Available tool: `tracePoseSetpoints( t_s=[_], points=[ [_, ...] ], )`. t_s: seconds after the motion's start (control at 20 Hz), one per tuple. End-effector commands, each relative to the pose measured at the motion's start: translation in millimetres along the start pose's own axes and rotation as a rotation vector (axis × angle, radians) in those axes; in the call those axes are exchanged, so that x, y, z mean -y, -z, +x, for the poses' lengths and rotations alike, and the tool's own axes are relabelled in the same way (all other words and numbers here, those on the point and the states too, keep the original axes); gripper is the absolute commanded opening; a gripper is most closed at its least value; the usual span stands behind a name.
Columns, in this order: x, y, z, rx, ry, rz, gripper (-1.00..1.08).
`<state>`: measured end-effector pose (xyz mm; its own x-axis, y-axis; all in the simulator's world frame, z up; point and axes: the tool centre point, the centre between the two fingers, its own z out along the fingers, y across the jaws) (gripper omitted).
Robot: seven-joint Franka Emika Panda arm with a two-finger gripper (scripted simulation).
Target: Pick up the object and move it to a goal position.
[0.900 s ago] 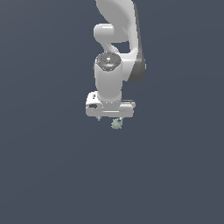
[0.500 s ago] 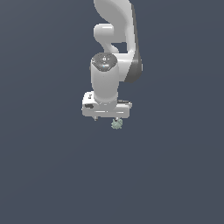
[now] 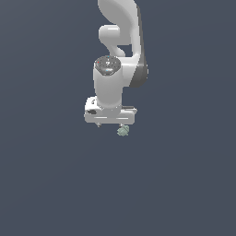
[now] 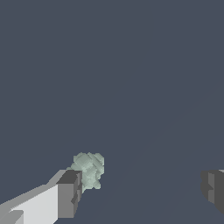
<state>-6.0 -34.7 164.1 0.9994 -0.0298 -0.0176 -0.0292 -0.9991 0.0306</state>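
The object (image 3: 123,131) is a small pale grey-green knobbly lump on the dark floor, showing just below the white hand in the exterior view. In the wrist view the object (image 4: 89,169) lies close beside the inner edge of one dark fingertip (image 4: 69,194). The other fingertip (image 4: 213,187) stands far off across a wide gap. My gripper (image 4: 140,190) is open and holds nothing. Whether the near finger touches the lump I cannot tell. In the exterior view the gripper (image 3: 110,124) hangs under the wrist, its fingers mostly hidden by the hand.
The white arm (image 3: 120,32) rises from the hand toward the top of the exterior view. All around lies plain dark grey-blue floor (image 3: 184,184), with no other objects in sight.
The hand has shifted slightly toward the exterior view's left. The object has stayed where it was.
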Motion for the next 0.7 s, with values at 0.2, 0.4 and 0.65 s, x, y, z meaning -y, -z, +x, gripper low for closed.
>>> tracePoseSetpoints(
  t_s=[0.2,0.4,0.65],
  points=[
    [16.8,-20.0,-12.2,-0.004,0.047,0.007,1.00],
    [33.8,-39.7,-26.6,-0.010,0.095,0.014,1.00],
    [52.4,-60.5,-44.9,-0.016,0.149,0.023,1.00]
  ],
)
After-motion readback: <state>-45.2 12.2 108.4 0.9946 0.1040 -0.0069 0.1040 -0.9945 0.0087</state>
